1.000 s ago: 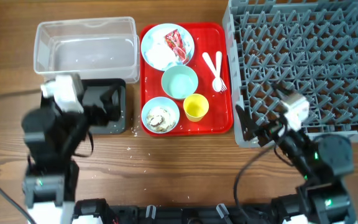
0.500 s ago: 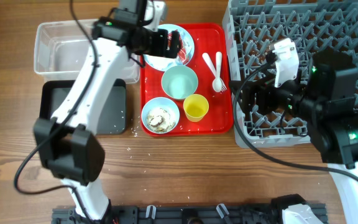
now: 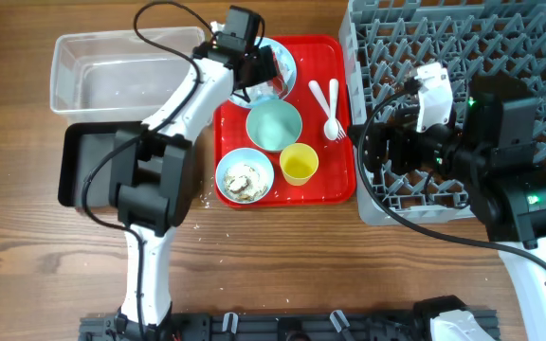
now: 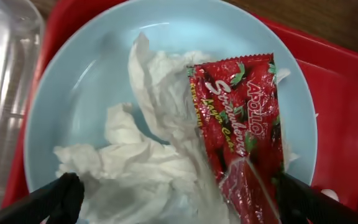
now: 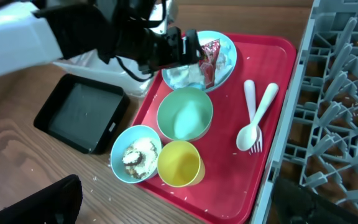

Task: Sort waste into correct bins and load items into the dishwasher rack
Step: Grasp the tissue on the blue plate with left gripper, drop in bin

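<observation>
The left arm is showing white links between bulky black joint housings, with a thin black cable looping off its far end. The right arm is wearing mostly black casings, with a white block at its wrist and a green light glowing. The left gripper is showing matte black fingers.

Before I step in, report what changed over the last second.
Left gripper swung from over the black tray to the plate, open over the wrapper, nothing grasped. Right gripper stayed at the dishwasher rack edge. Red tray contents stayed put.
</observation>
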Available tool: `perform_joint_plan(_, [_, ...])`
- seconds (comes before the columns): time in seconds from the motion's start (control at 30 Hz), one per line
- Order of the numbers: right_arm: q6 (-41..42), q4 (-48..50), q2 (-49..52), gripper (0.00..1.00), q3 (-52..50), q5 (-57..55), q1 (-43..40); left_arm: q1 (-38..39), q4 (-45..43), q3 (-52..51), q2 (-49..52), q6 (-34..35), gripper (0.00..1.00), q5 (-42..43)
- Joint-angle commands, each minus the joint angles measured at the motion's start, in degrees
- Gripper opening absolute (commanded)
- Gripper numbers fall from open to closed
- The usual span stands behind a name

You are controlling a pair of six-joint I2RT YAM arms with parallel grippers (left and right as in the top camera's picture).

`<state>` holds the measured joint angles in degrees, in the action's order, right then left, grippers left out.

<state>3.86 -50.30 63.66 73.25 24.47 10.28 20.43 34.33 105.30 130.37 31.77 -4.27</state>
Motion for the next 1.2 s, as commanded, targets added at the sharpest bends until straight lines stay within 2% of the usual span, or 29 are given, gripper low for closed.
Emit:
perform_joint_plan(0.0, [0.7,-0.2,0.3,1.00,1.1,1.3,-0.2,1.2,-2.8,1.1,2.8,1.7,1.00,-4.0])
perform_joint_plan(0.2, [0.7,-0.2,1.0,1.00,1.1,1.3,-0.2,1.6,-5.0,1.1,7.3,1.5,0.98,-4.1])
perform_joint_plan(0.23, [0.7,-0.2,1.1,1.00,1.1,1.3,-0.2,1.8,-5.0,1.1,8.0,1.4,0.75,-3.9])
perform_joint_plan(0.27, [0.8,-0.3,1.2,1.00,1.1,1.3,-0.2,2.1,-4.7,1.1,8.2,0.1,0.25,-3.5])
perform_joint_plan(0.3, [0.8,-0.3,1.4,1.00,1.1,1.3,-0.2,2.4,-4.1,1.1,8.2,-0.6,0.08,-3.5])
perform_joint_plan(0.33, [0.9,-0.3,1.5,1.00,1.1,1.3,-0.2,2.6,-3.9,1.1,8.2,-1.9,0.04,-3.5])
perform_joint_plan(0.43, [0.8,-0.3,1.8,1.00,1.1,1.3,-0.2,3.0,-1.4,1.1,7.6,-4.0,0.04,-1.7])
perform_joint_plan(0.53, [0.8,-0.3,1.8,1.00,1.1,1.3,-0.2,2.8,2.6,1.4,2.7,-4.8,0.04,2.3])
perform_joint_plan(0.7, [0.8,-0.3,1.8,1.00,1.1,1.3,-0.2,1.4,5.8,2.0,-14.3,-7.6,0.04,1.7])
perform_joint_plan(0.8, [0.9,-0.3,1.8,1.00,1.1,1.3,-0.2,-1.6,5.8,2.0,-19.9,-7.6,0.04,0.6])
perform_joint_plan(0.97, [0.9,-0.3,1.8,1.00,1.1,1.4,-0.2,-4.0,7.8,2.0,-20.2,-8.9,0.04,0.1])
perform_joint_plan(1.03, [1.2,-0.4,1.8,1.00,1.1,1.3,-0.2,-5.0,8.8,2.0,-20.2,-8.9,0.04,-2.5])
perform_joint_plan(1.17, [1.2,-0.5,1.8,1.00,1.1,1.3,-0.2,-12.6,16.5,2.0,-17.8,-5.5,0.04,-3.1])
